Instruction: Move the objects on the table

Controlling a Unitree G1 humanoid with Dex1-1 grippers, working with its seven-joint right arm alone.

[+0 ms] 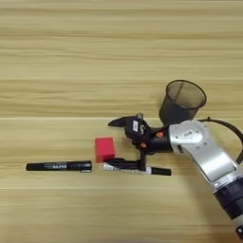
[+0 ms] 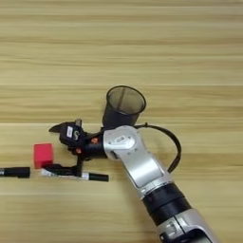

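The right gripper (image 1: 117,144) hung with jaws spread just right of the red cube (image 1: 104,149), above the white-barrelled marker (image 1: 137,168) on the desk (image 1: 71,61).

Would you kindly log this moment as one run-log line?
right claw: open, beside red cube | white-barrelled marker: under lower finger | black marker: left, apart | mesh cup: upright | die: unseen

Light yellowish wood-grain tabletop (image 1: 71,57): darker horizontal plank lines. Small cube (image 1: 104,149): solid red. Slim marker (image 1: 59,166): all black, white print. White-barrelled marker (image 1: 142,170): black cap. Mesh cup (image 1: 182,101): dark. Two-fingered gripper (image 1: 116,143): black, orange accents; forearm (image 1: 206,154): silver.
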